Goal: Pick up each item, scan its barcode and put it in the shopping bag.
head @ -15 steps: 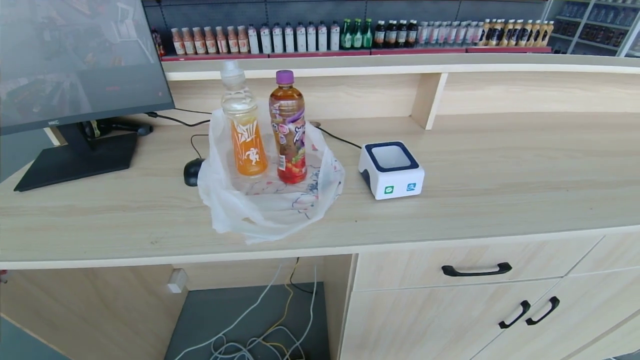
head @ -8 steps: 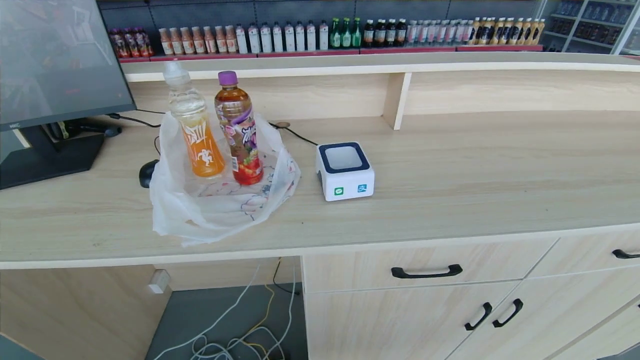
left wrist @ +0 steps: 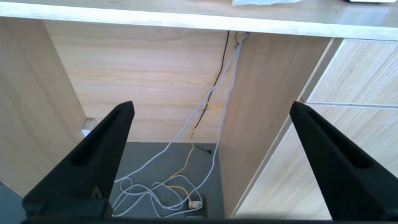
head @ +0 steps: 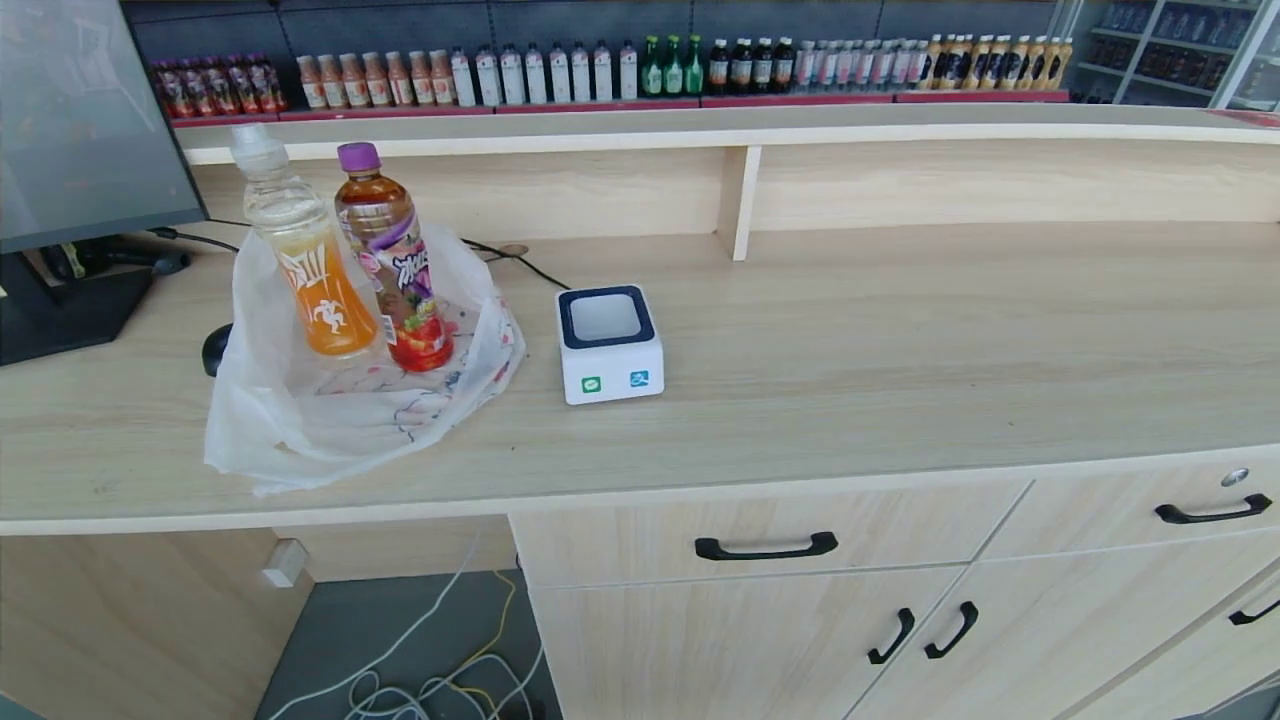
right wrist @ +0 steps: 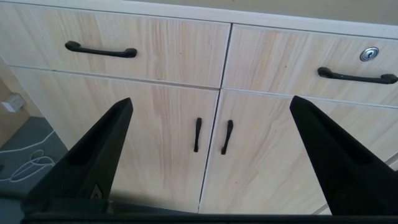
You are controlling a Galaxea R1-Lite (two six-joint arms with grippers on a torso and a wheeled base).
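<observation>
Two bottles stand upright inside a white plastic shopping bag (head: 300, 430) on the wooden counter (head: 900, 340): an orange drink bottle (head: 305, 270) with a clear cap and a tea bottle (head: 395, 265) with a purple cap. To the bag's right sits a white barcode scanner (head: 608, 343) with a dark-rimmed window on top. My left gripper (left wrist: 211, 155) hangs open below counter height, facing the open bay with cables (left wrist: 186, 180). My right gripper (right wrist: 208, 155) is open too, low in front of the cabinet doors (right wrist: 211, 137).
A monitor (head: 70, 120) on a black stand is at the far left, with a black mouse (head: 215, 350) beside the bag. A raised shelf ledge (head: 740, 200) runs behind the counter, and stocked bottle shelves (head: 600, 70) lie beyond. Drawers with black handles (head: 765, 548) sit under the counter.
My whole body has moved to the right, so the bag, bottles and scanner have slid left in the picture. The objects themselves keep their places on the counter.
</observation>
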